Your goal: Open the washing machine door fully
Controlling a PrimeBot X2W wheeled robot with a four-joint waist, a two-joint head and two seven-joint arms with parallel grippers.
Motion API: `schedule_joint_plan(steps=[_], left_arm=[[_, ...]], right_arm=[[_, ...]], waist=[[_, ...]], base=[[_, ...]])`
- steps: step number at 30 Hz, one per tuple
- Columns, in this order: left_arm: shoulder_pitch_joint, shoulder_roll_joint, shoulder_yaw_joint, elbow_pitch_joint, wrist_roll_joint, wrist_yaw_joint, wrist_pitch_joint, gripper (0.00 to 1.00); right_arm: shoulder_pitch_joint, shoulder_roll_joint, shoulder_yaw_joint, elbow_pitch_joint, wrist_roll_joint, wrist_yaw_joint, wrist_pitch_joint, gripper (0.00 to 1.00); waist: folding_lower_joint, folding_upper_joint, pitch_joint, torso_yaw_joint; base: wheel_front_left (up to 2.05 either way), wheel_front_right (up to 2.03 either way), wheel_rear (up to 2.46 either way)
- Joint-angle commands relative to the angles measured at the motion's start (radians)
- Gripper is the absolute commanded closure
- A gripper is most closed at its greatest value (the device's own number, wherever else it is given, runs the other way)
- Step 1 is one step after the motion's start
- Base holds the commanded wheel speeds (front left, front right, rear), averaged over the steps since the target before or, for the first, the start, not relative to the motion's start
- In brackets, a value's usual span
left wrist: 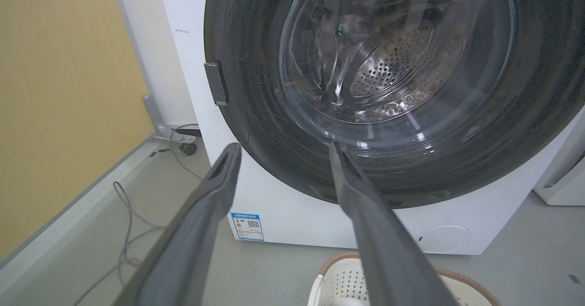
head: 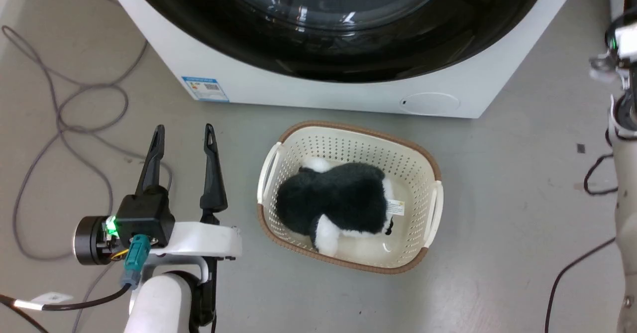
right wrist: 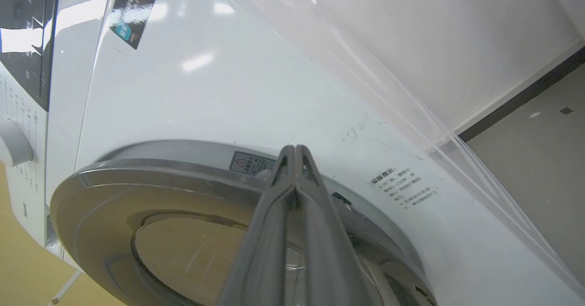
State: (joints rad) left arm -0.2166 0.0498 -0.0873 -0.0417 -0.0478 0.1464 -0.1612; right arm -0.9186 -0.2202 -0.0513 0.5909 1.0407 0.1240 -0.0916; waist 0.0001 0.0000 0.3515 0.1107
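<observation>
- The washing machine (head: 348, 94) stands straight ahead of the left fingers, its white front past their tips.
- The washing machine door (head: 348, 49), a glossy black disc with a clear glass bowl, covers most of that front. In the left wrist view it sits up and ahead of the fingertips, standing slightly ajar from the machine. The steel drum shows through the glass.
- A cream basket (head: 423, 159) with a brown rim sits on the floor just right of the left fingers, in front of the machine.
- A black and white plush toy (head: 338, 193) lies inside the basket.
- The left gripper (head: 184, 130) hangs low over the floor, fingers spread wide, holding nothing and apart from the door.
- The right gripper (right wrist: 295, 149) has its fingers pressed together. Their tips lie at the door's outer edge, beside a small warning sticker; whether they touch it I cannot tell.
- Grey cables (head: 59, 119) loop over the floor left of the left fingers.
- A blue label (head: 205, 88) sits low on the machine, just beyond the left fingertips.
</observation>
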Motion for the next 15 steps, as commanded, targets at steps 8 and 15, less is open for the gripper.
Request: schedule_joint_plan(steps=[8, 15], left_arm=[[-0.037, 0.0, -0.017, -0.003, -0.016, 0.024, -0.024, 0.0], [-0.052, 0.0, -0.024, -0.003, -0.022, 0.038, -0.037, 0.0]], right_arm=[[-0.16, -0.035, 0.048, 0.121, 0.071, 0.005, -0.009, 1.0], [-0.238, -0.049, 0.095, 0.181, 0.104, 0.005, 0.01, 1.0]], waist=[[-0.0001, 0.0, 0.035, 0.03], [-0.0001, 0.0, 0.059, 0.041]], base=[[0.0, 0.0, 0.0], [0.0, 0.0, 0.0]])
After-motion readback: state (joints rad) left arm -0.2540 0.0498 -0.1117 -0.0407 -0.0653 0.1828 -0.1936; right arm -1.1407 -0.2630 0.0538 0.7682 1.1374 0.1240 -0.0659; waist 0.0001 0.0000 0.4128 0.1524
